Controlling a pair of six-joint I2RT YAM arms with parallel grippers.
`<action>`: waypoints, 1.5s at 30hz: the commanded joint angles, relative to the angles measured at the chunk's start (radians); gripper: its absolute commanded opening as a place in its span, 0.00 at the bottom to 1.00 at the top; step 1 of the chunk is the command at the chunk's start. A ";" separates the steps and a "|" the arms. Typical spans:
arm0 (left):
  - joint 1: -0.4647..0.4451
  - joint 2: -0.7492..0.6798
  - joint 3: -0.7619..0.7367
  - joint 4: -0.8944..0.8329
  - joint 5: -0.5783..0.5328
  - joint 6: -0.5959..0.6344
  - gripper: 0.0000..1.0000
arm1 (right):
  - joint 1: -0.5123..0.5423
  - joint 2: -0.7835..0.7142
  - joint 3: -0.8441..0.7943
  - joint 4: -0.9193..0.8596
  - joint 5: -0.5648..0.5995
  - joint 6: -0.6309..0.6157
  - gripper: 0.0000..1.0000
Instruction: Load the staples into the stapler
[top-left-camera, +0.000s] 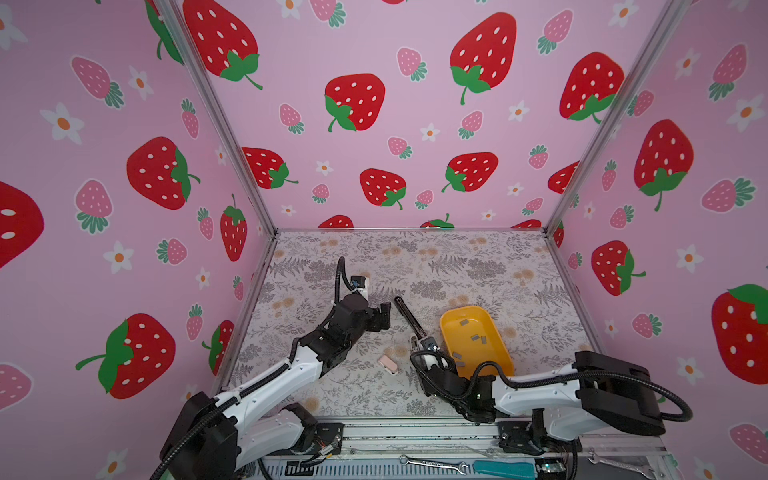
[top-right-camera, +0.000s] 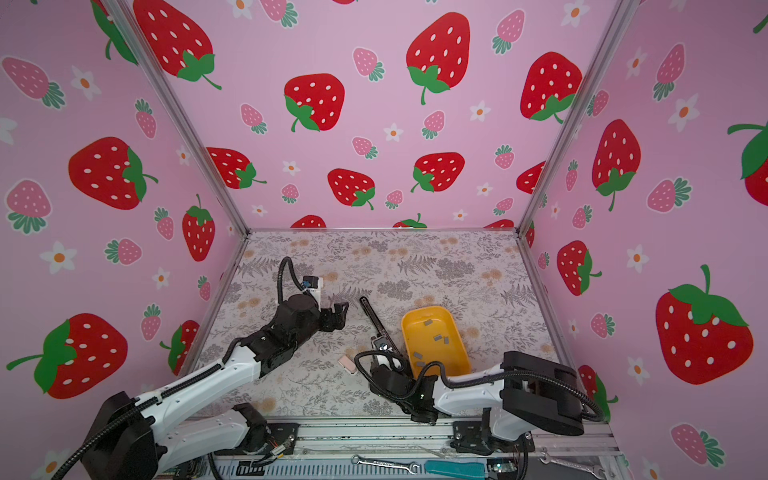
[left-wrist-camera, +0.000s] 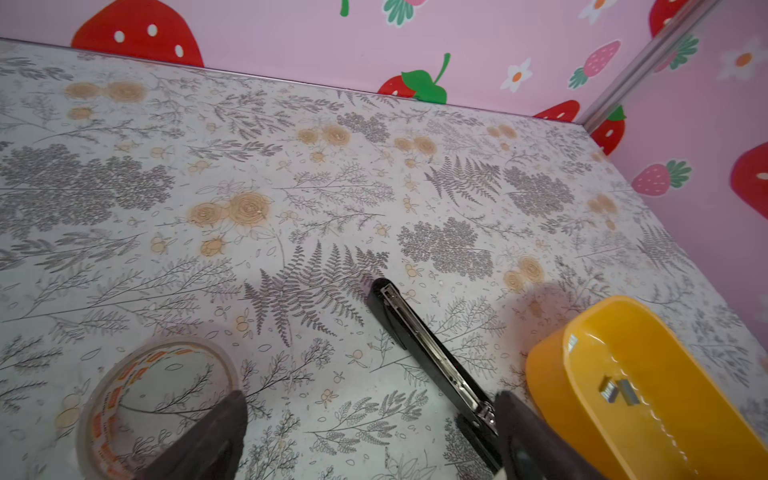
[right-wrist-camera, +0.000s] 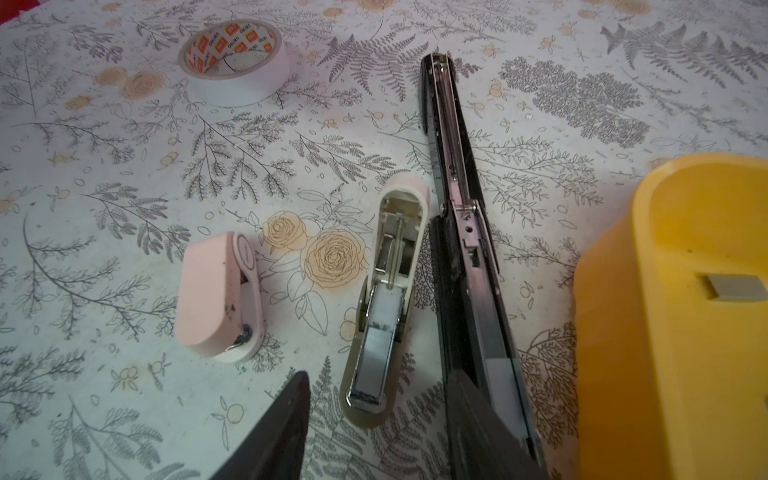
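staples (top-left-camera: 478, 338) (grey strips) lie scattered in the yellow tray (top-left-camera: 465, 309).

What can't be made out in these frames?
Open pink stapler: mostly hidden under the right claw in both top views.
Staples in the yellow tray: near end covered by the right arm's cable in both top views; count unclear.
Black stapler: a claw finger covers its near end in the right wrist view.

Yellow tray (right-wrist-camera: 623, 311) cut by frame edge; black stapler (right-wrist-camera: 457, 208) near end behind right end effector (right-wrist-camera: 382, 376); staples (top-left-camera: 478, 338) tiny.
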 joint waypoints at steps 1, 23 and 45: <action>0.003 -0.023 -0.031 0.087 0.075 0.032 0.94 | 0.007 0.006 -0.003 0.025 -0.039 0.044 0.56; 0.002 -0.109 -0.108 0.084 0.058 0.019 0.94 | -0.007 0.208 0.034 0.052 0.006 0.096 0.55; 0.075 0.054 -0.185 0.220 0.037 0.037 0.89 | -0.007 0.327 -0.019 0.270 -0.008 -0.021 0.23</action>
